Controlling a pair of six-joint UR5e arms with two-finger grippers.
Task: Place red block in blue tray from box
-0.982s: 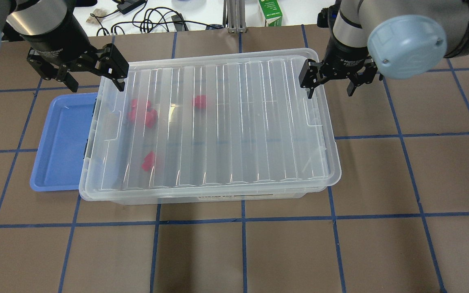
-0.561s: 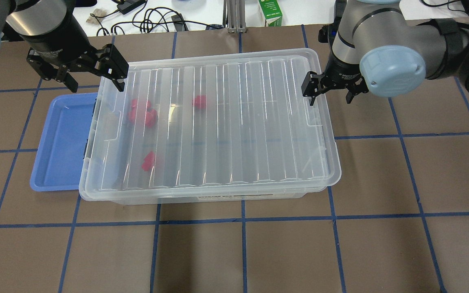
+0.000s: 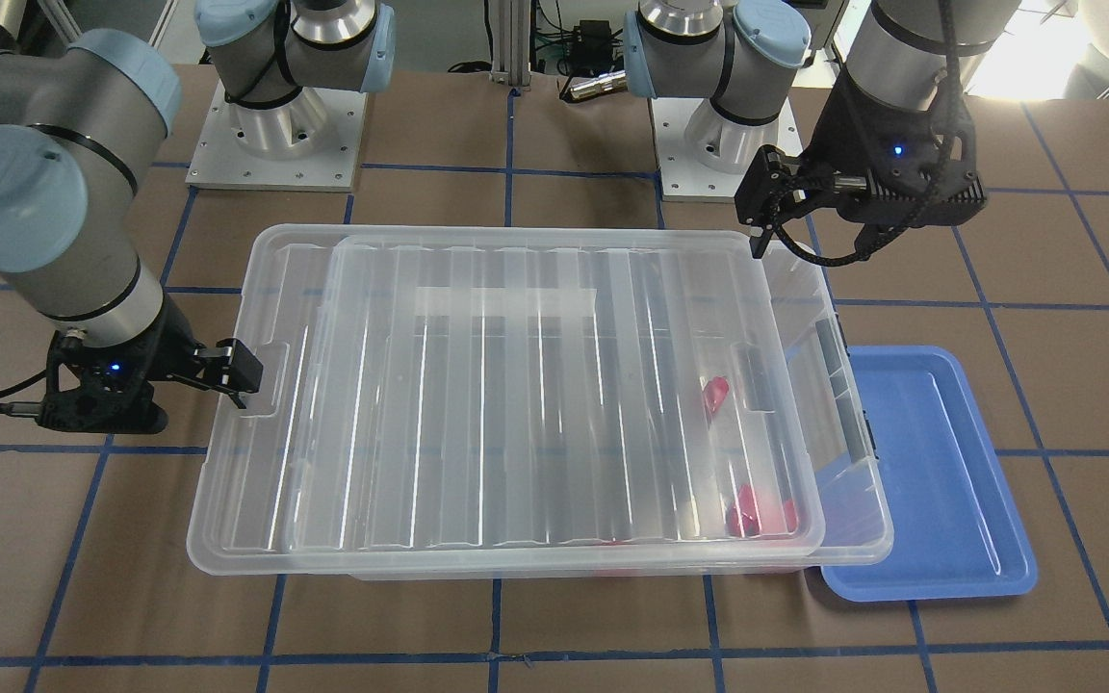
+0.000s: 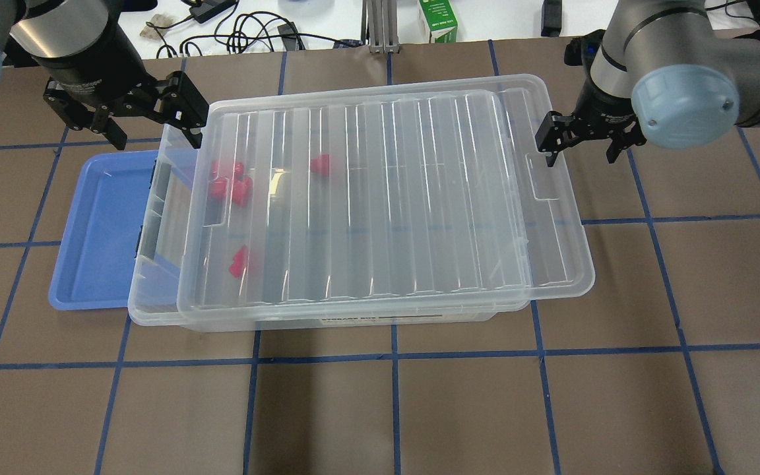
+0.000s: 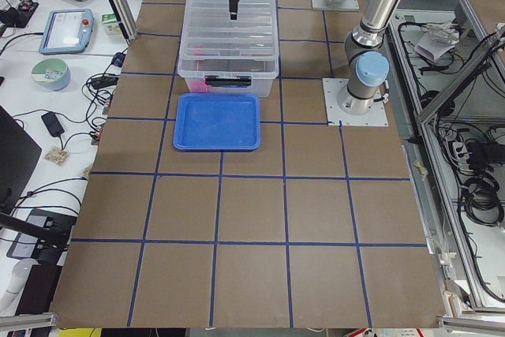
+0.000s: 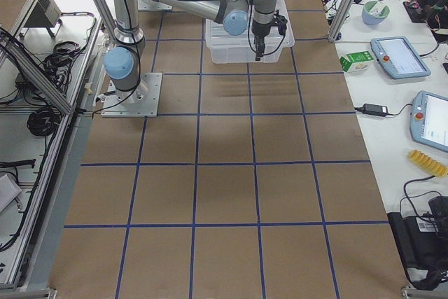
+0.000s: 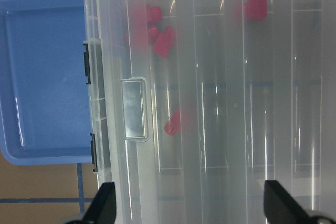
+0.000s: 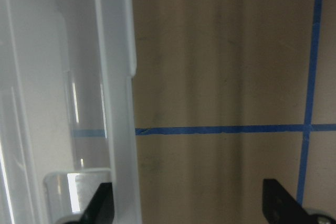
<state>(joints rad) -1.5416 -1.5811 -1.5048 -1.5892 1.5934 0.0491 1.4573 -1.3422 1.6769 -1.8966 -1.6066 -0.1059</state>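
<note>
The clear box (image 4: 156, 315) sits mid-table with its ribbed lid (image 4: 386, 198) slid off to the right, leaving a strip open at the box's left end. Several red blocks lie inside near that end: a cluster (image 4: 227, 183), one (image 4: 319, 165) and one (image 4: 240, 261); they also show in the left wrist view (image 7: 164, 42). The blue tray (image 4: 93, 231) lies against the box's left end, partly under its rim. My left gripper (image 4: 149, 125) is open and empty above the box's far left corner. My right gripper (image 4: 581, 145) is open, with one finger (image 4: 547, 140) against the lid's right rim.
A green carton (image 4: 438, 20), cables (image 4: 248, 30) and a metal post (image 4: 380, 26) stand beyond the table's far edge. Both arm bases (image 3: 275, 125) sit on the robot's side. Blue tape lines grid the brown table.
My right gripper has moved to the right and the lid has slid right with it, uncovering the box's left end. My left gripper has not moved.
</note>
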